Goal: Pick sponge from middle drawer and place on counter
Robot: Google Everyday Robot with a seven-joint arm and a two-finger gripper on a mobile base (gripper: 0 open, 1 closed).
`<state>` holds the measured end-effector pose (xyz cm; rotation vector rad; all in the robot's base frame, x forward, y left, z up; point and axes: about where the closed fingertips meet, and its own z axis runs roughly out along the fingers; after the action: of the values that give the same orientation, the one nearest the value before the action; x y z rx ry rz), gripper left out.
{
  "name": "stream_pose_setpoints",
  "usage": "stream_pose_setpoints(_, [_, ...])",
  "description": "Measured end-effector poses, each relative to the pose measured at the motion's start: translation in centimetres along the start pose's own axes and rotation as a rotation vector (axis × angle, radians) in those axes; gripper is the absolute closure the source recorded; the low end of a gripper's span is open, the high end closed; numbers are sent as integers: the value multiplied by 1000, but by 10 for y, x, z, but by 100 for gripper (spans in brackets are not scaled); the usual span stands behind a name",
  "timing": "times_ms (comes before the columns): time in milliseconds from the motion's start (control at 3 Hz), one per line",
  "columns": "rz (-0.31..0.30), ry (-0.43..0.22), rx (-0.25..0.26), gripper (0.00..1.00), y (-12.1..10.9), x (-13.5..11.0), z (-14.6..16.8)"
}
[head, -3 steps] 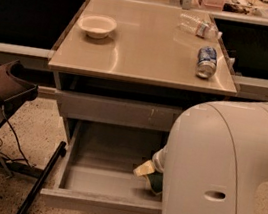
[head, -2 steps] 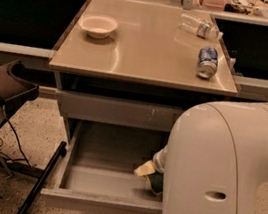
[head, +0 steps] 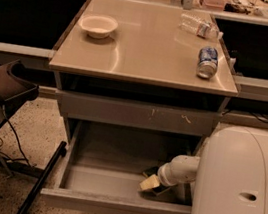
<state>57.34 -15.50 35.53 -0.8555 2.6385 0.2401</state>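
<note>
The middle drawer (head: 108,203) is pulled open below the scratched grey drawer front (head: 133,113). My gripper (head: 154,179) reaches into the drawer's right part from the white wrist (head: 177,170). It is open at the sponge (head: 149,183), which shows its yellow body and sits tilted just above the drawer floor. The fingers are mostly hidden behind the sponge and the wrist. The tan counter (head: 148,50) tops the cabinet above.
On the counter stand a white bowl (head: 98,25) at the back left, a lying plastic bottle (head: 200,26) and a soda can (head: 207,61) at the right. My white arm housing (head: 239,191) fills the lower right. A dark chair (head: 7,89) stands at the left.
My white arm housing has shifted right, uncovering more of the drawer. The sponge at my gripper has moved slightly toward the drawer's front and still shows its yellow side.
</note>
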Motion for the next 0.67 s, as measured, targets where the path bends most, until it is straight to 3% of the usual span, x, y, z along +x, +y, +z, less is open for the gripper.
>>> stream_pose_setpoints(333, [7,-2,0,0,-2,3,1])
stream_pose_setpoints(667, [35,22,-34,0,2,16,21])
